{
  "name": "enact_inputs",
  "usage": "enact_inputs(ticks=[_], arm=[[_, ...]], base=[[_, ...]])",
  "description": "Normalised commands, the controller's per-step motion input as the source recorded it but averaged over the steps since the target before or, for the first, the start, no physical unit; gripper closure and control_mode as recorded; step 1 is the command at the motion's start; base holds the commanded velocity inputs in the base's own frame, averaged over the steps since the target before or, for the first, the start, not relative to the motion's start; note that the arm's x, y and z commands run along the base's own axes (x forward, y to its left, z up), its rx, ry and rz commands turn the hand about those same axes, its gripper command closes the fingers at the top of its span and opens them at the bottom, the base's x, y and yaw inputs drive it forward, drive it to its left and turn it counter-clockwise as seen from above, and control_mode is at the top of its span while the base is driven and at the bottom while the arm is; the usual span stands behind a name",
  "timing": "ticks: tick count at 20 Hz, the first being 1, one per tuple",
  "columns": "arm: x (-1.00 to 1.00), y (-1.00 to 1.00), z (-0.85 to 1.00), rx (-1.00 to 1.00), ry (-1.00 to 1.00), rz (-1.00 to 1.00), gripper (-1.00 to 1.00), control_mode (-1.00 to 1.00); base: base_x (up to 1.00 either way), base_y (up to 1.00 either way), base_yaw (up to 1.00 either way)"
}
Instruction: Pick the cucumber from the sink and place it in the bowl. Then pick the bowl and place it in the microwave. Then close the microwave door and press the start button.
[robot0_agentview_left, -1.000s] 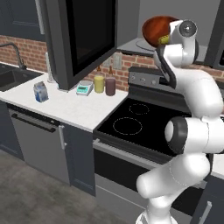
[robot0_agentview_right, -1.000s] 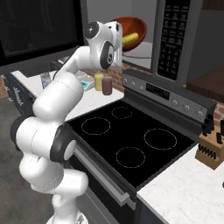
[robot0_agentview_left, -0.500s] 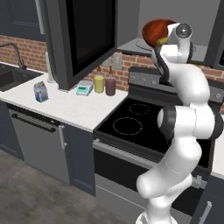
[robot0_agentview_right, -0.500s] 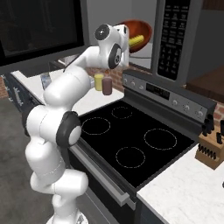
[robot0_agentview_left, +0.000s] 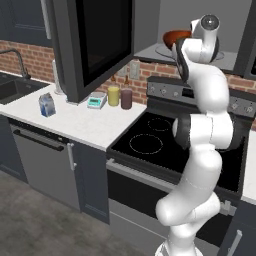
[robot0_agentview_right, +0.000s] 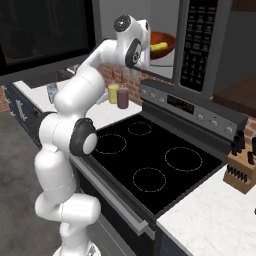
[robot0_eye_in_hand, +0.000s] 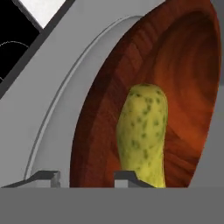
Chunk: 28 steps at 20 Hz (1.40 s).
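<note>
microwave (robot0_agentview_right: 200, 45): door (robot0_agentview_left: 95, 45) swung wide | bowl (robot0_eye_in_hand: 183, 87): on the turntable (robot0_eye_in_hand: 65, 113) inside, cucumber (robot0_eye_in_hand: 142, 131) lying in it | gripper (robot0_eye_in_hand: 85, 177): jaws part-open astride the near rim (grip or not, can't tell) | advice: spread fully, withdraw straight, don't drag bowl

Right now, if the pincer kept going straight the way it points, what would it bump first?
Probably the bowl: its rim sits between the pincer tips, with the cucumber just beyond one tip. Depth is hard to judge.

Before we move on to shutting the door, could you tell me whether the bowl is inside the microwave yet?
Inside. The bowl, cucumber in it, sits on the glass turntable within the microwave; its door stands open.
</note>
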Motion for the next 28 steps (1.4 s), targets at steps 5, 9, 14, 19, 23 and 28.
enact_inputs(ticks=[5,9,14,19,23,28], arm=[[0.24,-0.01,-0.11,0.0,-0.05,0.01,-1.0,-1.0],[0.02,0.0,-0.04,0.0,-0.2,0.02,-1.0,-1.0],[-0.07,0.04,-0.06,0.0,-0.39,0.02,-1.0,-1.0],[-0.36,0.35,-0.13,0.0,-0.59,0.03,-1.0,-1.0],[-0.7,0.37,0.15,-0.01,-0.38,0.0,-1.0,-1.0],[-0.92,0.1,0.65,-0.06,-0.02,0.02,-1.0,-1.0]], base=[[0.0,0.0,0.0],[0.0,0.0,0.0],[0.0,0.0,0.0],[0.0,0.0,0.0],[0.0,0.0,0.0],[0.0,0.0,0.0]])
